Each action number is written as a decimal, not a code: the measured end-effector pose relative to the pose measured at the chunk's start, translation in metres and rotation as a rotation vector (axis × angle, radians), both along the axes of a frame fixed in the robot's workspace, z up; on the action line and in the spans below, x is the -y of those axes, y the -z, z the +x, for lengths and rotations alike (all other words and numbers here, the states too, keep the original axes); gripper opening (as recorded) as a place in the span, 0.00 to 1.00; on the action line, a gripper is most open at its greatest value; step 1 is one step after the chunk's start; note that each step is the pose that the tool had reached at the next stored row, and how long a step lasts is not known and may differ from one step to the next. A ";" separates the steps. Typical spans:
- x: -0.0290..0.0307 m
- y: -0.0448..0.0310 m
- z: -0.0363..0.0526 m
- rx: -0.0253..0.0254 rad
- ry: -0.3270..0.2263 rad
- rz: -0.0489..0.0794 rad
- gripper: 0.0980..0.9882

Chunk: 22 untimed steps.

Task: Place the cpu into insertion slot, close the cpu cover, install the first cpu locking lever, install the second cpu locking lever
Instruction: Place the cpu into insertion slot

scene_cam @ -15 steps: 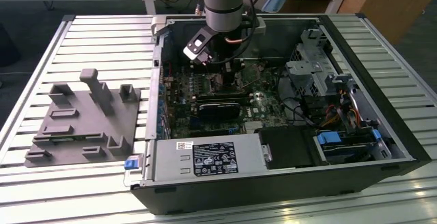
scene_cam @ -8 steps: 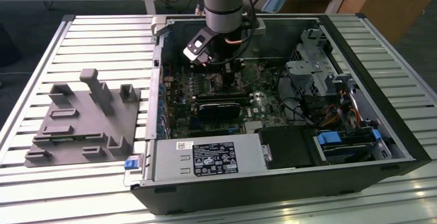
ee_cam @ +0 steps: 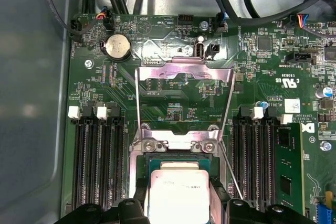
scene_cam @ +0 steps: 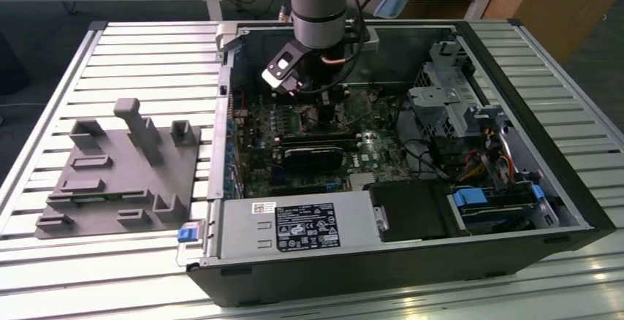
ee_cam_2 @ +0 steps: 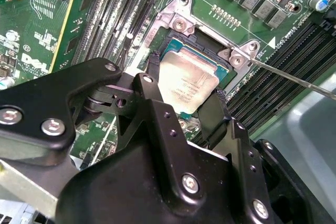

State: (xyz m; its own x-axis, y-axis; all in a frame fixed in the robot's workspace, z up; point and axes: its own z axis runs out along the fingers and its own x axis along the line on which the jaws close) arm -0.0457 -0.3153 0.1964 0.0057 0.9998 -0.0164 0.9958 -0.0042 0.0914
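Right up close in the second wrist view sits your gripper. Its black fingers rest against two opposite edges of the cpu, and as far as I can judge they are clamped on it, with no gap on either side. The chip is silver face up, squared over the insertion slot, with the dark frame of the slot peeking out along its far edge. It looks down in the slot or very nearly so (I can't tell you whether it is fully seated).

So call step one almost done: the chip is at the slot, but you haven't let go of it.

Now look just beyond it in the first wrist view. The cpu cover is swung up and back on its hinge, and you can see green board through its cut-out. So it is not closed. A locking lever shows in the second wrist view as a thin bare rod angling away from the slot's corner, unlatched. By my reading, the cover and both levers are all left to do.

Further out, long black memory slots flank the socket on both sides. In the exterior view your arm reaches down into the open computer case, which lies on the slatted counter. A grey fixture stands well apart, toward the exterior view's left.
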 end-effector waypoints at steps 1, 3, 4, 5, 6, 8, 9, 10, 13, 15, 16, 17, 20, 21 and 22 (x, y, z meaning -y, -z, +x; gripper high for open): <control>0.0000 0.0003 0.0000 0.0000 0.000 0.000 0.49; 0.0000 0.0011 0.0001 0.0000 0.000 0.000 0.49; 0.0000 0.0015 0.0001 0.0000 0.000 0.000 0.49; 0.0000 0.0020 0.0001 0.0000 0.000 0.000 0.49; 0.0000 0.0025 0.0001 0.0000 0.000 0.000 0.49; 0.0000 0.0034 0.0001 0.0000 0.000 0.000 0.49; 0.0001 0.0035 0.0001 -0.0001 0.000 0.000 0.49; 0.0001 0.0035 0.0001 -0.0001 0.000 0.000 0.49; 0.0000 0.0035 0.0001 0.0000 0.000 0.000 0.49; 0.0000 0.0035 0.0001 0.0000 0.000 0.000 0.49; 0.0000 0.0035 0.0001 0.0000 0.000 0.000 0.49; 0.0000 0.0036 0.0001 0.0000 0.000 0.000 0.49; 0.0000 0.0036 0.0003 -0.0001 0.000 0.000 0.51; 0.0000 0.0037 0.0004 0.0000 0.000 0.000 0.51; 0.0000 0.0037 0.0004 0.0000 0.000 0.000 0.58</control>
